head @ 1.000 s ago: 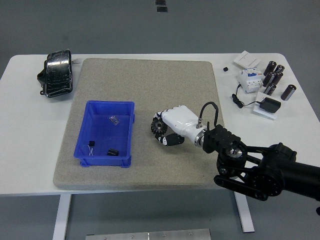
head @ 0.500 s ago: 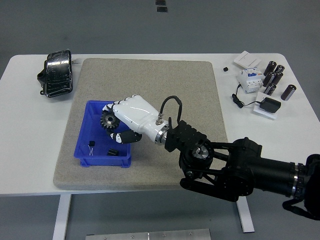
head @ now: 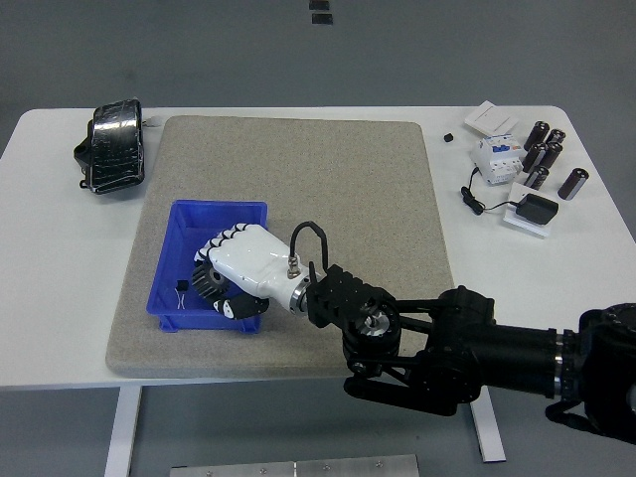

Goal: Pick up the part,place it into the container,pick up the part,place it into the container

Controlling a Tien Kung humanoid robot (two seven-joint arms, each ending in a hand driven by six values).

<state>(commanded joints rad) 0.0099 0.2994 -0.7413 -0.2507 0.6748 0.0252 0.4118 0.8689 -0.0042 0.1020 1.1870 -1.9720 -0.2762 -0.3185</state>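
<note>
Our right hand [head: 237, 270] has come down into the blue container [head: 189, 221], fingers curled around the gear part [head: 206, 284], which now sits low inside its near end. We judge release comes next. Grey mat [head: 338, 179] covers the desk's middle.

Blue container [head: 177, 241], dark gear [head: 206, 282], white hand [head: 241, 263], beige mat [head: 338, 179], white table [head: 60, 258], black arm [head: 467, 348]
</note>
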